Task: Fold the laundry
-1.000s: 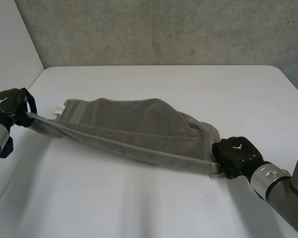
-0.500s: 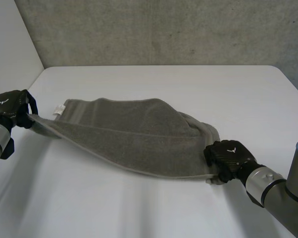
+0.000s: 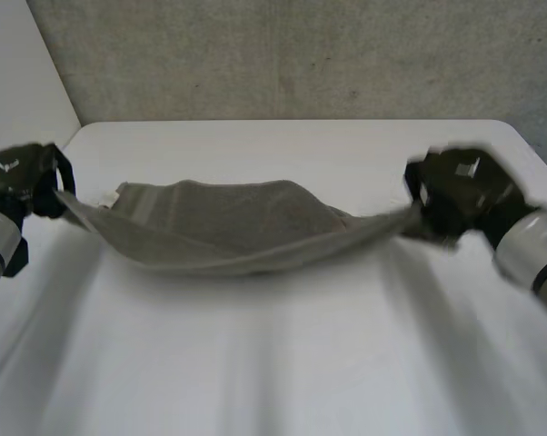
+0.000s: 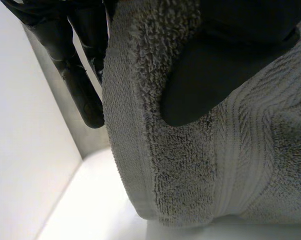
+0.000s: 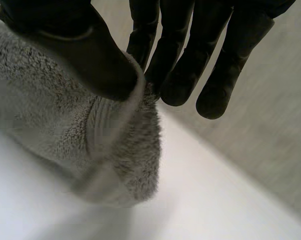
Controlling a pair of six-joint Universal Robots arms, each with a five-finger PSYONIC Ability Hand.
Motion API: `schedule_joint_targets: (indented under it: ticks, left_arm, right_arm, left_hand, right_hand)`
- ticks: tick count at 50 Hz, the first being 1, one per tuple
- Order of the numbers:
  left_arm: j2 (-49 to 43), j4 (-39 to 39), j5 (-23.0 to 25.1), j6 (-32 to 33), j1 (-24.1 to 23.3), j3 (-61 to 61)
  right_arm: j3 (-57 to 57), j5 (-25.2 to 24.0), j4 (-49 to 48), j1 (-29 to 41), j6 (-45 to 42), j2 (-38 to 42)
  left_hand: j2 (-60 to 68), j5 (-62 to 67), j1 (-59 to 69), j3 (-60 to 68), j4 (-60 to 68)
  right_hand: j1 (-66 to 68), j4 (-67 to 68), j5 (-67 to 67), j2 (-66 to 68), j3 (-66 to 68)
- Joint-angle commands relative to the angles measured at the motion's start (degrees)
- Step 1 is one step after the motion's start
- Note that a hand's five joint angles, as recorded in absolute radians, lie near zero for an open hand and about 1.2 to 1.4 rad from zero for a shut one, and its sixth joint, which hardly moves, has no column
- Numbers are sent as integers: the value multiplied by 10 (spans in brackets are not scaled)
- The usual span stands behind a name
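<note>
A grey terry towel (image 3: pixel 228 227) lies on the white table (image 3: pixel 283 363), its near edge lifted and stretched between my two hands. My left hand (image 3: pixel 19 177) at the table's left side pinches the towel's left corner. In the left wrist view the thumb (image 4: pixel 205 85) presses the towel (image 4: pixel 190 165) against the fingers (image 4: pixel 78 75). My right hand (image 3: pixel 460 191) is raised at the right and grips the right corner. The right wrist view has the thumb (image 5: pixel 85 55) pinching the towel (image 5: pixel 65 135) against the fingers (image 5: pixel 180 60).
A grey concrete wall (image 3: pixel 301 54) stands behind the table's far edge. A white wall panel (image 3: pixel 19 73) runs along the left side. A small white label (image 3: pixel 107 201) sticks out at the towel's far left corner.
My right hand has swung up and away from the near right, carrying the towel's right corner toward the far right. The lifted edge now hangs in a sag between both hands. The left hand rose slightly.
</note>
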Motion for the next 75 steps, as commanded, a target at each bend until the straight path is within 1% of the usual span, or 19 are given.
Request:
schedule_joint_targets:
  ticks: [1,7,12,16,21,23,26,29,33,37,42,46,51,53,58,65,67,70,75]
  left_arm:
    - [141,-47,-1,-1,-14,35]
    - [207,-127,-3,-4,-14,101]
    - [197,-153,-3,-4,-12,107]
    - [142,-152,-3,-3,-12,89]
    - [-36,-151,-5,2,-29,89]
    - [-80,-151,-5,2,-35,100]
    - [-147,-150,-6,2,-49,139]
    - [-189,-148,-8,1,-61,196]
    - [-199,-144,-11,-5,-75,271]
    - [-188,-134,-44,-26,-103,402]
    - [-150,-121,-108,-93,-110,511]
    - [-126,-93,-159,-152,-109,559]
    - [-120,-84,-171,-179,-105,540]
    - [-119,-84,-167,-180,-104,517]
    - [-119,-67,-150,-180,-102,407]
    - [-132,38,-73,-173,-92,215]
    - [-157,122,-34,-168,-90,135]
    - [-184,181,-13,-143,-89,81]
    - [-202,177,-9,-72,-76,44]
  right_arm:
    - [-254,-31,204,-3,-2,-72]
    - [-378,-56,329,-48,-51,-36]
    - [-434,-53,457,-60,-174,76]
    - [-424,-48,482,-52,-223,129]
    - [-395,-41,479,-44,-250,208]
    - [-398,-16,465,-30,-253,263]
    - [-403,0,451,-21,-257,287]
    - [-444,44,403,0,-258,330]
    - [-569,113,311,24,-253,360]
    - [-696,139,175,35,-222,341]
    - [-727,142,62,33,-147,276]
    - [-725,140,43,31,-115,246]
    - [-700,136,110,30,-111,224]
    - [-657,115,184,29,-113,221]
    - [-541,57,258,27,-123,220]
    - [-330,9,206,26,-156,219]
    - [-282,8,178,25,-163,224]
    - [-206,7,123,23,-183,245]
    - [-155,12,86,18,-237,267]
  left_hand:
    - [103,116,121,103,102]
    - [103,116,121,103,102]
    - [103,116,121,103,102]
    - [103,116,121,103,102]
    - [103,116,121,103,102]
    - [103,116,121,103,102]
    - [103,116,121,103,102]
    - [103,116,121,103,102]
    - [103,116,121,103,102]
    - [103,116,121,103,102]
    - [103,116,121,103,102]
    - [103,116,121,103,102]
    - [103,116,121,103,102]
    - [103,116,121,103,102]
    - [103,116,121,103,102]
    - [103,116,121,103,102]
    - [103,116,121,103,102]
    - [103,116,121,103,102]
    - [103,116,121,103,102]
  right_hand:
    - [33,34,31,33,34]
    - [33,34,31,33,34]
    - [33,34,31,33,34]
    - [33,34,31,33,34]
    - [33,34,31,33,34]
    - [33,34,31,33,34]
    - [33,34,31,33,34]
    - [33,34,31,33,34]
    - [33,34,31,33,34]
    - [33,34,31,33,34]
    - [33,34,31,33,34]
    - [33,34,31,33,34]
    - [33,34,31,33,34]
    - [33,34,31,33,34]
    - [33,34,31,33,34]
    - [33,34,31,33,34]
    - [33,34,31,33,34]
    - [33,34,31,33,34]
    - [33,34,31,33,34]
